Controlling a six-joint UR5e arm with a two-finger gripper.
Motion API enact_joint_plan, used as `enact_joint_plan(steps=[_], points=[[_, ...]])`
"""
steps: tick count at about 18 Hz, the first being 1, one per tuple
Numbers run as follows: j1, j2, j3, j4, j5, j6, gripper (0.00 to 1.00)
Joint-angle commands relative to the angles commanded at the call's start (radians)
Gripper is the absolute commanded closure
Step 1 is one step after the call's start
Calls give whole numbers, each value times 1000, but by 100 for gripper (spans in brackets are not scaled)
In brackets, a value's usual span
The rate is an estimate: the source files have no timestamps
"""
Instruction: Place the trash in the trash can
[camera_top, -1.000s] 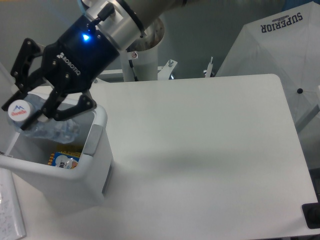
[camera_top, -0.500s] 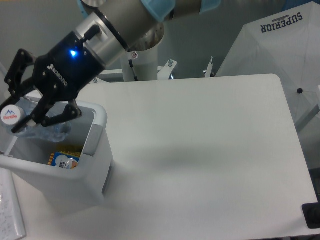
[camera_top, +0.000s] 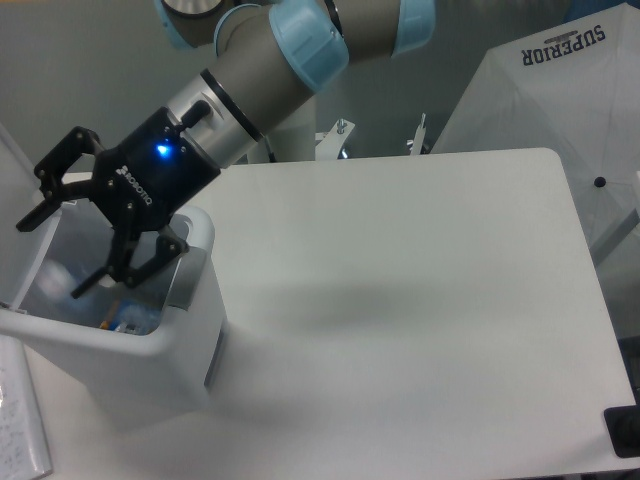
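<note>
Gripper (camera_top: 60, 245): I see fingers spread, empty, over the bin.
Trash can (camera_top: 195, 300): left, bottle (camera_top: 60, 280) blurred inside.

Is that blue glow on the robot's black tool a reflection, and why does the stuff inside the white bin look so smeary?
In the camera view, the blue spot sits on the tool body and looks like its own small lamp, not glare. The contents of the trash can look soft and blurred, hard to tell apart. The table shows a faint soft shadow near its middle.
</note>
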Motion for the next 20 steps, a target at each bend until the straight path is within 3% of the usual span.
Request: enact_joint_plan(steps=[8, 13, 20], points=[[221, -11, 12, 0, 0, 38, 0], [319, -86, 15, -3, 46, 135, 0], [318, -121, 32, -9, 536, 150, 0]])
